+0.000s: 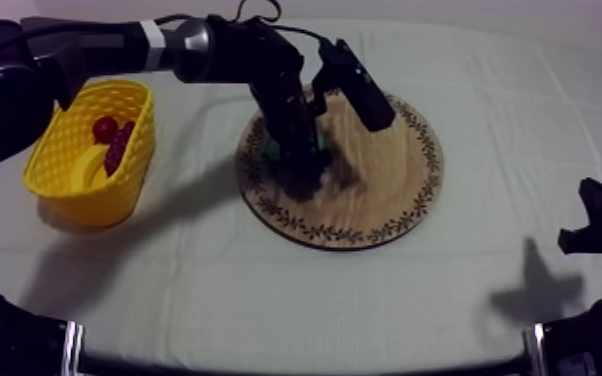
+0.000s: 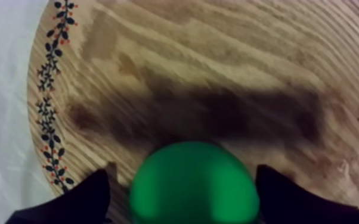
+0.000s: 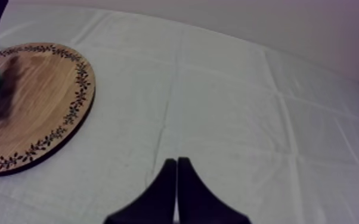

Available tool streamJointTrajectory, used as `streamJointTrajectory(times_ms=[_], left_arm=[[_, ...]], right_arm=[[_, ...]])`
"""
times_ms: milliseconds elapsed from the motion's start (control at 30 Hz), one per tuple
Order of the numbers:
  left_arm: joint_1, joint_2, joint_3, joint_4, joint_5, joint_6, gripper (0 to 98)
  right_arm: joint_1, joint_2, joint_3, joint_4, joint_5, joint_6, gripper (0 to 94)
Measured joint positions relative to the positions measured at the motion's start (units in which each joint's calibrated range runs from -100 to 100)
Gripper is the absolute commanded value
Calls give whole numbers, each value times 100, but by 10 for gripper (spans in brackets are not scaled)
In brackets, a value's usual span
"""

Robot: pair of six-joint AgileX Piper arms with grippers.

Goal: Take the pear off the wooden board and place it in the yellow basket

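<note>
Straddling one pear (image 2: 194, 186) on one board (image 2: 217, 71), left claw (image 2: 182, 174) spread; one basket (image 1: 115, 190).

A broad bench under a creased grey-white cloth (image 1: 295, 290) spreads across the room, fold lines crossing it in a grid. Beyond its far edge rises a plain pale wall (image 3: 229, 18). Soft light casts dim shadows (image 1: 540, 290).
</note>
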Motion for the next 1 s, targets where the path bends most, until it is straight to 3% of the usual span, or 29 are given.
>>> streamJointTrajectory(times_ms=[300, 567, 1000], left_arm=[[-37, 0, 88, 0, -180, -42, 625], [-90, -32, 134, 18, -313, -21, 582], [-191, -870, 439, 30, -89, 72, 591]], right_arm=[[0, 0, 0, 0, 0, 0, 3], [0, 0, 0, 0, 0, 0, 3], [0, 0, 0, 0, -7, 0, 3]])
